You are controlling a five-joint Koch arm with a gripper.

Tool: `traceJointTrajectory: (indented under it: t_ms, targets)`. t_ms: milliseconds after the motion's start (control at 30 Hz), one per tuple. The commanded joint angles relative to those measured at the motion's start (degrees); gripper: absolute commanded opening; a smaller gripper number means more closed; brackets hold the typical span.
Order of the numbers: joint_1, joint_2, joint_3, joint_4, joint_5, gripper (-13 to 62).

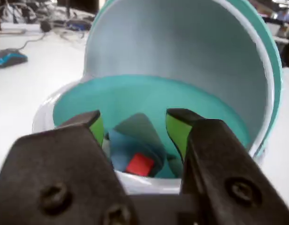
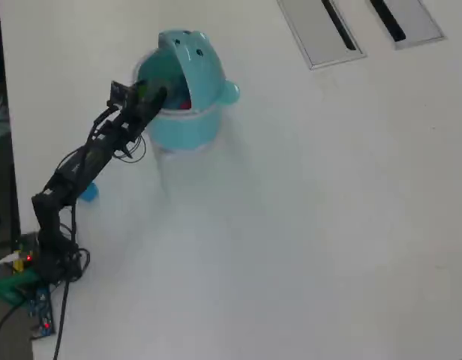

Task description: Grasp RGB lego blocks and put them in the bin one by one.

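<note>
Wrist view: your tool closed on something, over bin; red block inside. Other blocks unseen, count unclear.

Arm: black, thin, cables looped alongside.
Gripper: black jaws, green-padded tips, screws at 6 o'clock.

Arm's fingers over the open bin, perhaps something red inside.
</note>
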Motion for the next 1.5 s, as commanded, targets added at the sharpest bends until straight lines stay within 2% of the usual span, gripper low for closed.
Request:
traceJointTrajectory:
  t_ms: [0, 633, 1067, 1300, 1467]
  targets:
    - [0.2, 5.9, -0.4, -6.2, -0.3, 24.6]
    - [-1.1, 37.8, 38.3, -10.4, -1.5, 24.6]
    - [-5.0, 49.7, 57.9, -12.3, -1.1, 24.7]
    - [-6.2, 53.2, 63.3, -12.2, 4.4, 24.8]
    - [-8.2, 55.2, 66.9, -11.5, 6.2, 28.5]
